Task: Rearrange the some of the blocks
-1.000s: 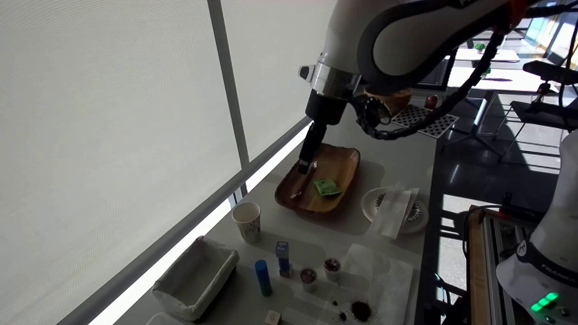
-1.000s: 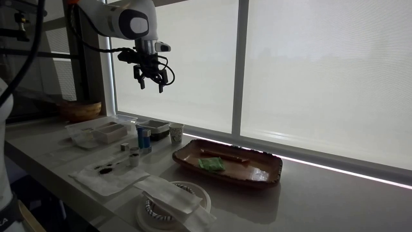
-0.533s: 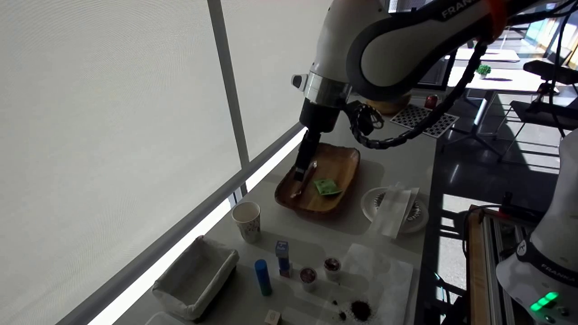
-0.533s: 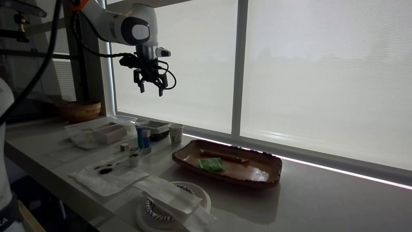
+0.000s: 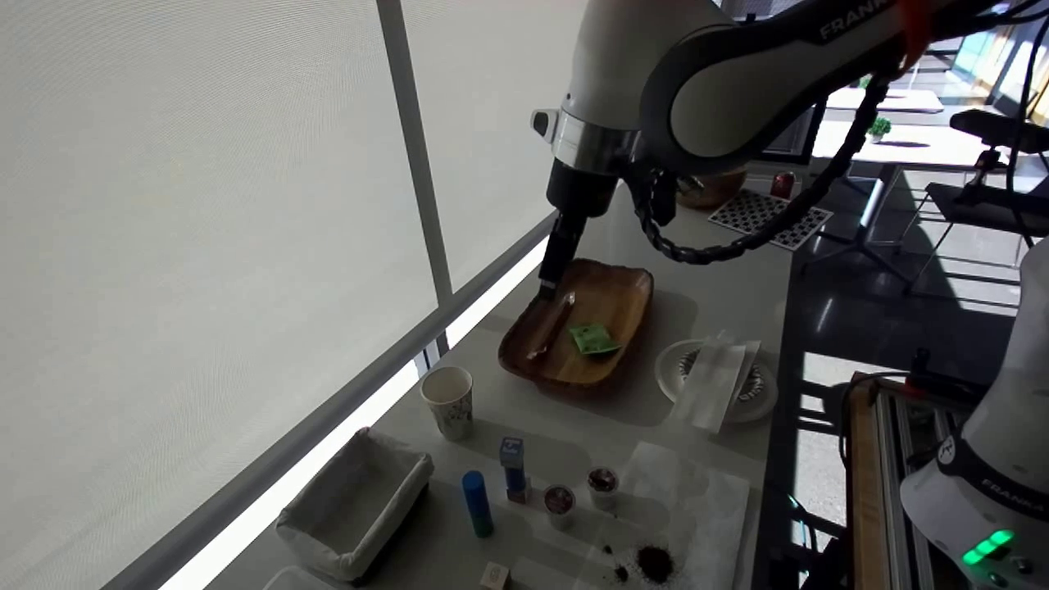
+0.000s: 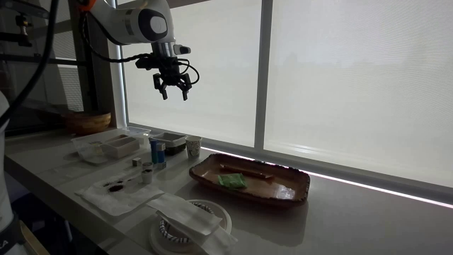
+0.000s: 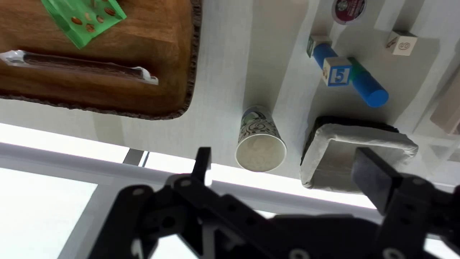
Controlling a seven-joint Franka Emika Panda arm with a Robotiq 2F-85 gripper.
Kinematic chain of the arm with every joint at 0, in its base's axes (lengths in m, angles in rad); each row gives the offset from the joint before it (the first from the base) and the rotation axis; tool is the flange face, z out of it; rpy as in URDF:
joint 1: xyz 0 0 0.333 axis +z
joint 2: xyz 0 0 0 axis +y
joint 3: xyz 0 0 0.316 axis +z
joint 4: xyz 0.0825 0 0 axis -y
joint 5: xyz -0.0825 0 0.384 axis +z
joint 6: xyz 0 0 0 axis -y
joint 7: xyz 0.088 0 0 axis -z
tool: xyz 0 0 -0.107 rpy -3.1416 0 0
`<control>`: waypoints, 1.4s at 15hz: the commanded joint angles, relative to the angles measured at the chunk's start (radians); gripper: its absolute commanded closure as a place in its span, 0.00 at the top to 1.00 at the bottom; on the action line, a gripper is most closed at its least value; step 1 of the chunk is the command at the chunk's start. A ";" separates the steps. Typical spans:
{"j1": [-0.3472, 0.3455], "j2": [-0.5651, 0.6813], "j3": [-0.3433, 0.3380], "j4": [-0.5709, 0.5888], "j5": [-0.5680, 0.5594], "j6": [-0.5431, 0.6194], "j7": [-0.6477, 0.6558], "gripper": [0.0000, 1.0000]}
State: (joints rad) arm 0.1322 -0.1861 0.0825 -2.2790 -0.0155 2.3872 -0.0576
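End effector [image 6: 175, 96] with jaws wide apart, the blocks [image 7: 339, 75] well below it

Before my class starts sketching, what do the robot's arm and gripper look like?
The arm is white and rounded, edged in black, with an orange band, a silver collar, white FRANKA lettering and a green light on its base. A black cable follows it. The gripper is black and angular, with two jointed fingers.
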 commanded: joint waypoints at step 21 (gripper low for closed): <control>0.072 0.125 0.145 0.003 -0.024 0.007 0.227 1.00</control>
State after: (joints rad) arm 0.2012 -0.0609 0.2306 -2.2774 -0.0406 2.3969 0.1703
